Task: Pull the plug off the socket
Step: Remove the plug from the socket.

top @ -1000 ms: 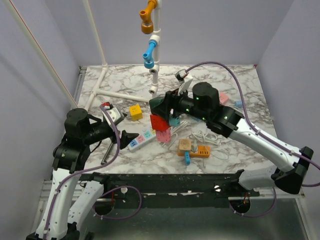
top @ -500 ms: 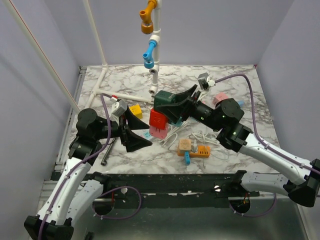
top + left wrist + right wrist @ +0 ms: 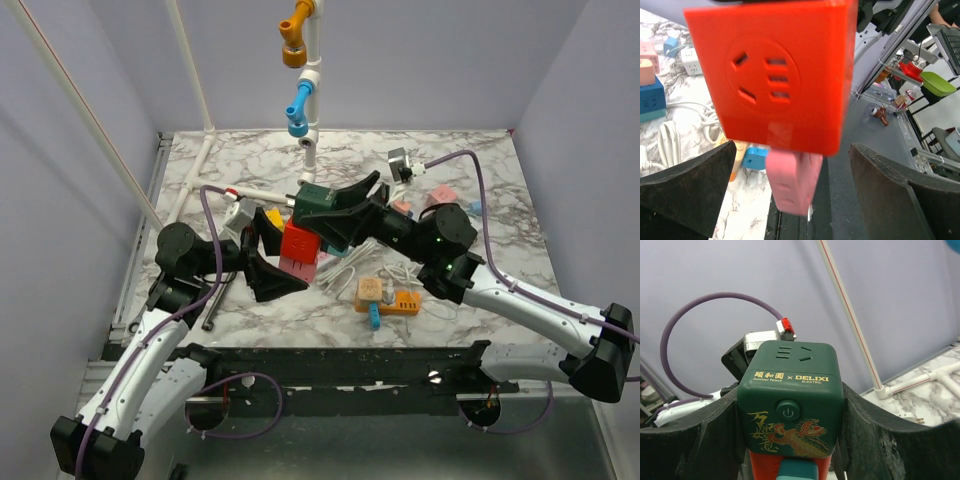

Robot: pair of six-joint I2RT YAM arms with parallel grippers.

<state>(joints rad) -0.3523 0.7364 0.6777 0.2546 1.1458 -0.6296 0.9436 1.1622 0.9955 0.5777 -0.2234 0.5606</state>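
My right gripper [image 3: 335, 215] is shut on a dark green cube adapter [image 3: 320, 208] and holds it in the air above the table's middle. A red cube adapter [image 3: 298, 242] is joined under it, and a pink plug [image 3: 300, 266] sticks out of the red cube. In the right wrist view the gripper [image 3: 790, 430] clamps the green cube [image 3: 790, 400] on both sides. My left gripper [image 3: 792, 195] is open, with its fingers [image 3: 685, 190] either side of the pink plug [image 3: 790, 182] and not touching it. The red cube [image 3: 775, 75] fills that view. The long white power strip is hidden.
An orange strip with a plug [image 3: 390, 298], a blue plug [image 3: 373, 317] and loose white cord [image 3: 345, 270] lie below the right arm. A yellow cube [image 3: 272, 215], a pink cube [image 3: 440, 195], a white pipe stand [image 3: 308, 150] and a dark tool [image 3: 212, 310] are also here.
My right gripper has carried the stacked cubes left and higher. My left gripper has risen and swung in, so its open fingers now straddle the pink plug.
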